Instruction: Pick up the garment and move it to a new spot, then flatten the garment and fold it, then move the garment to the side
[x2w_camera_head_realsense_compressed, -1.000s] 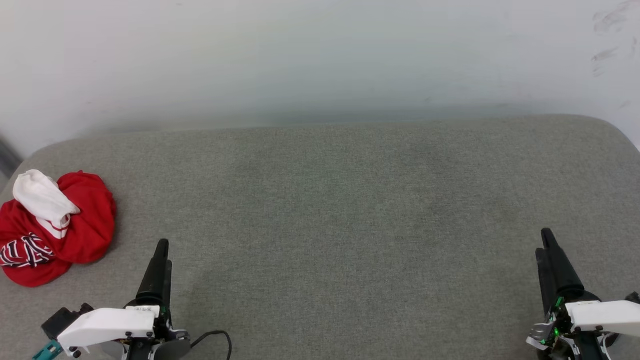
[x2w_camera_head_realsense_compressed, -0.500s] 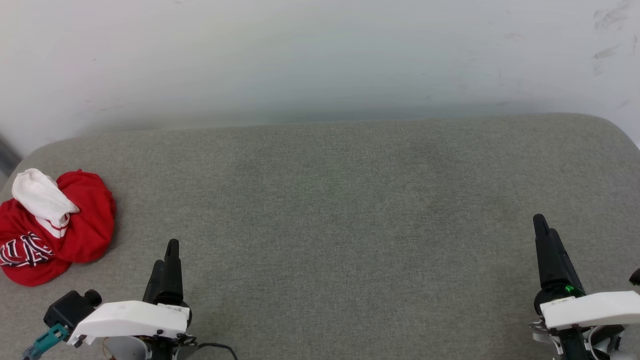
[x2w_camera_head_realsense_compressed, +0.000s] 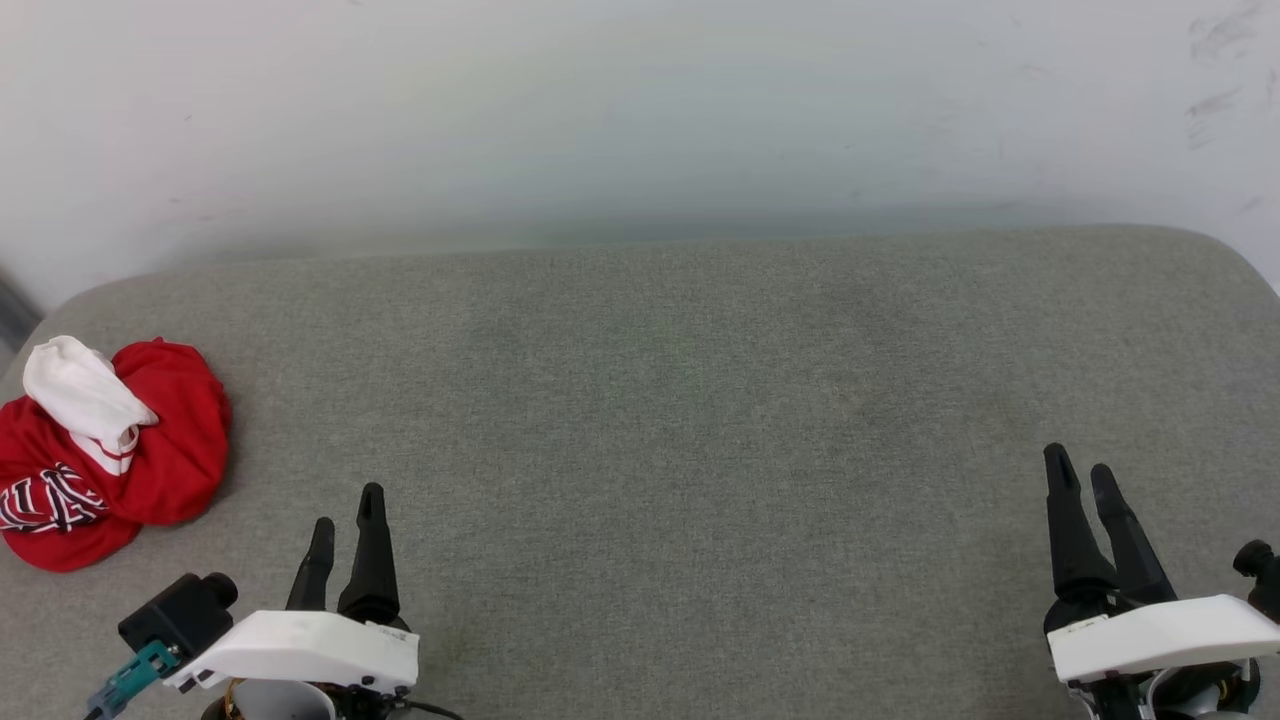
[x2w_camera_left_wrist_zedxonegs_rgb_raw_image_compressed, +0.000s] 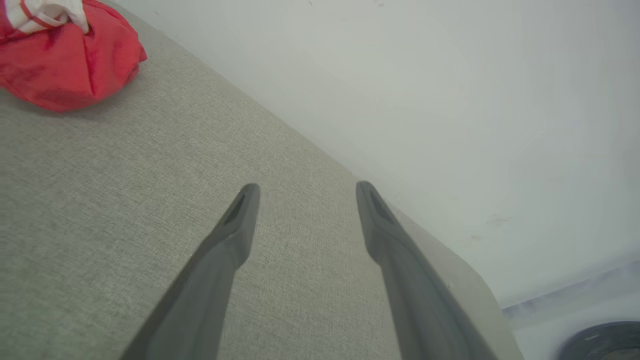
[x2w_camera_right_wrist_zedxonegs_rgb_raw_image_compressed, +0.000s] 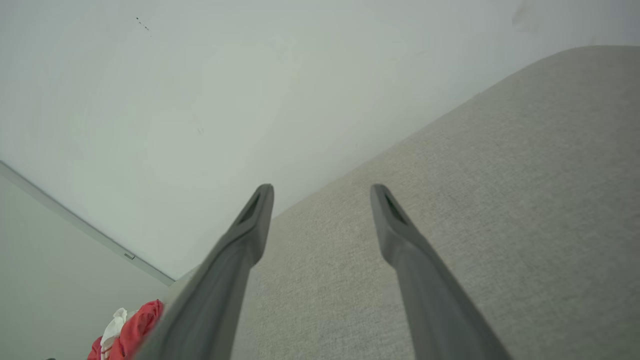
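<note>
Now the garment (x2w_camera_head_realsense_compressed: 172, 450) lies bunched near the left jaws, far from the right jaws, both wide.

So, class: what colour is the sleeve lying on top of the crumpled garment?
White, on the red garment; the head view shows it best.

garment (x2w_camera_head_realsense_compressed: 170, 450): soft matt cloth, red and white, creased
padded surface (x2w_camera_head_realsense_compressed: 700, 450): grey woven fabric, fine rough weave, matt
wall (x2w_camera_head_realsense_compressed: 640, 120): smooth matt white, few scuffs
left gripper (x2w_camera_head_realsense_compressed: 347, 508), right gripper (x2w_camera_head_realsense_compressed: 1075, 460): dark matt plastic-looking fingers (x2w_camera_head_realsense_compressed: 372, 550), smooth white wrist covers (x2w_camera_head_realsense_compressed: 300, 645), slight sheen
</note>
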